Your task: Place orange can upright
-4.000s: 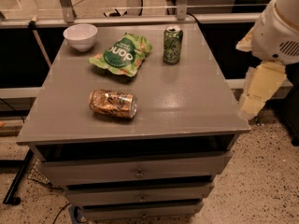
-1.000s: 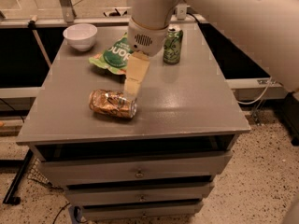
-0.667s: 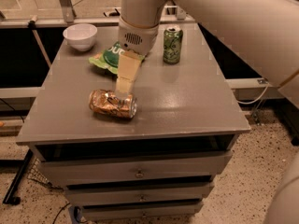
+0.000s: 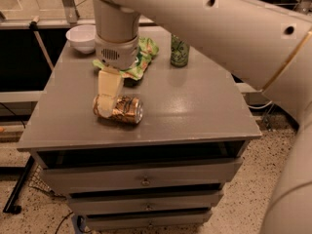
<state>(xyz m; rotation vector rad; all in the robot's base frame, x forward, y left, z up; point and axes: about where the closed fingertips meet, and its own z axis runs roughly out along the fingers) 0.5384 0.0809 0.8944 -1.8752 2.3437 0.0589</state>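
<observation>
Slid down and left since a second ago, now parking the gripper [image 4: 107, 101] over the sideways orange can [image 4: 125, 110]'s left end, centre-left. Can't tell if clamped.

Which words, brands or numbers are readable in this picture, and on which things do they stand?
No text can be read.
Orange can: dark script, too blurred to read.
Green can: pale marks, unreadable.
Green bag: print mostly hidden, unreadable.
End effector, down at the orange can: no text.
</observation>
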